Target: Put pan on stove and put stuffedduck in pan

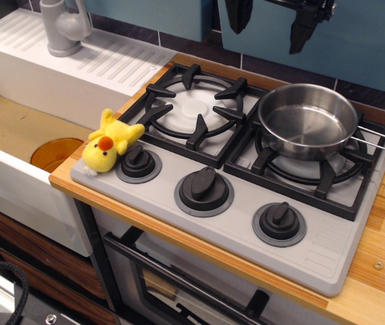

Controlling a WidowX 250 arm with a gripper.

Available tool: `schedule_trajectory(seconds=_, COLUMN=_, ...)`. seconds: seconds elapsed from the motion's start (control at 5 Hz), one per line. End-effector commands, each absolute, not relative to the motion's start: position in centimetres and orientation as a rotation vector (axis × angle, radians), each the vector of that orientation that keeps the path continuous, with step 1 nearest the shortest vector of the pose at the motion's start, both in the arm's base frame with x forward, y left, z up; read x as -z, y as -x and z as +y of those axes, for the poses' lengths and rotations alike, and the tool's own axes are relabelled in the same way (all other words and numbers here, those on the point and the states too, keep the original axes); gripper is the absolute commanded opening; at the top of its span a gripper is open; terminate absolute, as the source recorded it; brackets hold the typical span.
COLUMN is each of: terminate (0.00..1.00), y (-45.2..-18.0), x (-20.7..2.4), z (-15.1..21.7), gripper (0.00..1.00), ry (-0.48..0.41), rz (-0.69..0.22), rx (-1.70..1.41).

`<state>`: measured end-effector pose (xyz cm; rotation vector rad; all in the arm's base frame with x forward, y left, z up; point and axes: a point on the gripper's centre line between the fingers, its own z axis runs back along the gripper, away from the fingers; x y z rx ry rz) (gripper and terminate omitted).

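Small shiny stainless-steel round pan (308, 122) with its thin wire handle already sits on the right black burner grate of the light grey toy cooktop (247, 223), handle pointing right, bowl empty. So pan step looks done; your job now is the fuzzy yellow plush duck with orange beak (110, 145). It lies tilted at the stove's front-left corner, touching the leftmost black knob (138, 163), well apart from the pan.

The dark fingers (271, 24) hang at the top edge above the pan, mostly cropped; nothing held that you can see, but how wide they stand, cannot tell.

Come across to the left, drop straight over the duck's body, and pinch the plump middle, not the wing. Mind the knob beside it. Lift clear of both grates before carrying to the pan. White sink (16, 183) sits left in the wooden desk (382, 284).
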<state>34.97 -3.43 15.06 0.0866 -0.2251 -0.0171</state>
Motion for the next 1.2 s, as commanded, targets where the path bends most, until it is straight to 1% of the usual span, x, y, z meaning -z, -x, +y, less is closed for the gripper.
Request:
schedule_trajectory(seconds=0.0, terminate=0.0, y=-35.0, x=-15.1, z=-3.4, gripper=1.0, ry=-0.087, rz=-0.225, rx=0.017)
schedule_trajectory(seconds=0.2, terminate=0.0, y=-35.2, x=-12.5, z=-4.0, gripper=1.0, ry=-0.052, rz=-0.266, rx=0.016)
schedule_trajectory(seconds=0.4, terminate=0.0, y=-35.7, x=-10.4, z=-4.0, gripper=1.0, ry=-0.042, rz=-0.309, rx=0.015)
schedule_trajectory(seconds=0.6, terminate=0.0, y=-36.0, x=-8.9, z=-3.3, gripper=1.0, ry=-0.021, rz=-0.337, rx=0.03)
schedule_trajectory(seconds=1.0, terminate=0.0, y=-35.8, x=-7.6, z=-3.2, gripper=1.0, ry=-0.007, rz=-0.355, rx=0.02)
